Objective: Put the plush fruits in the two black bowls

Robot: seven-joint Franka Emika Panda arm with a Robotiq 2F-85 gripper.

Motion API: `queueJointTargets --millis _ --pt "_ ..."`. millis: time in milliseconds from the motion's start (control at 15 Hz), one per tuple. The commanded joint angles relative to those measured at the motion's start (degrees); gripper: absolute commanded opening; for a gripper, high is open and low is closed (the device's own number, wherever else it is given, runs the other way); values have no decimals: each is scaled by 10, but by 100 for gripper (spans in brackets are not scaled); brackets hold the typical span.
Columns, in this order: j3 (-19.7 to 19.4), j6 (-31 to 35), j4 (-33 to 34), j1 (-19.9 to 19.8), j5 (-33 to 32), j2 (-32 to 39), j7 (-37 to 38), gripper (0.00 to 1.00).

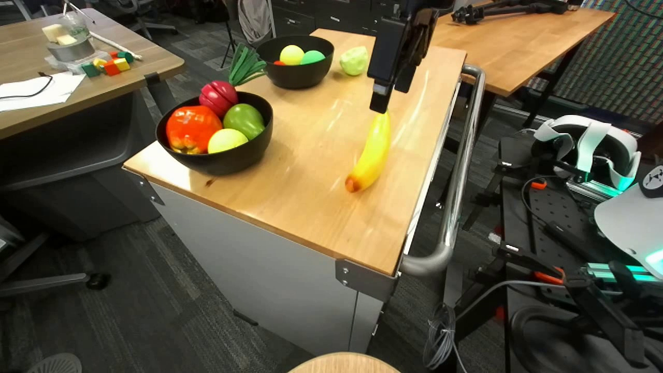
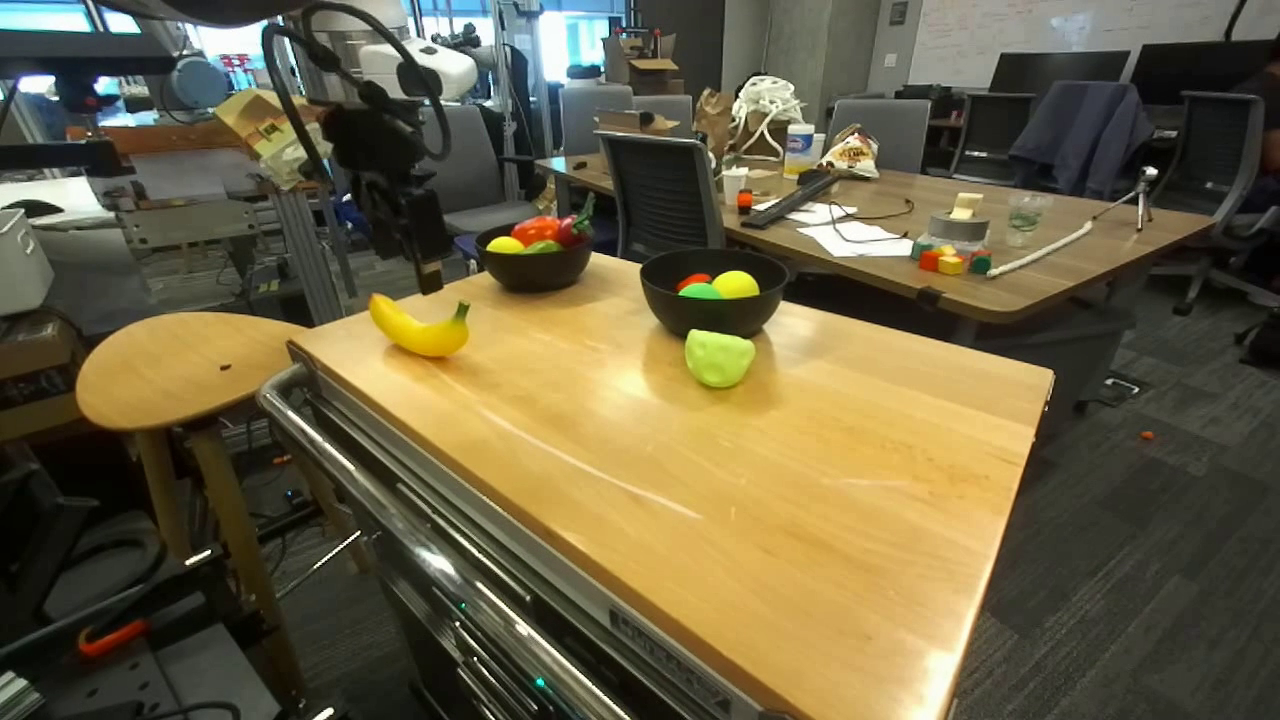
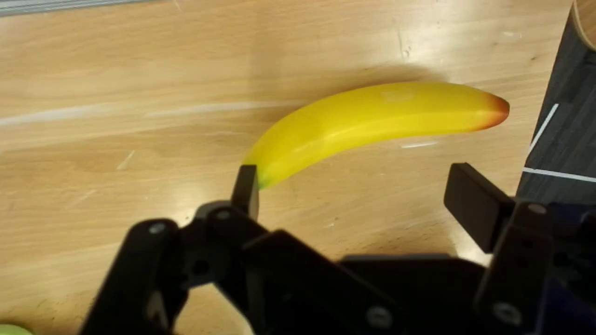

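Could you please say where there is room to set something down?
The widest bare patch of wooden tabletop runs from the cabbage-like toy to the end away from the banana; a smaller one separates those two. It's crowded where that toy sits by a black bowl, and around the banana, near the open pincer.

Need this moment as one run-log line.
tool: open, hovering near banana | banana: unheld, on worktop | green plush: on worktop | black bowls: both occupied
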Motion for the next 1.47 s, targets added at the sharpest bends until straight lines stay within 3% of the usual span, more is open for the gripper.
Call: queueJointTargets --millis 0,333,400,600,1200,1333,1400 --pt "8 1 -2 -13 -11 10 22 100" --pt "14 26 -18 -24 -27 34 95 100" --pt "6 6 -10 -21 -19 34 63 100" --pt "6 7 -10 -21 -19 42 66 100" --pt "11 81 9 -21 -46 129 145 100" --pt "10 94 14 -20 -60 143 159 87" --pt "9 99 15 -19 -67 149 166 71"
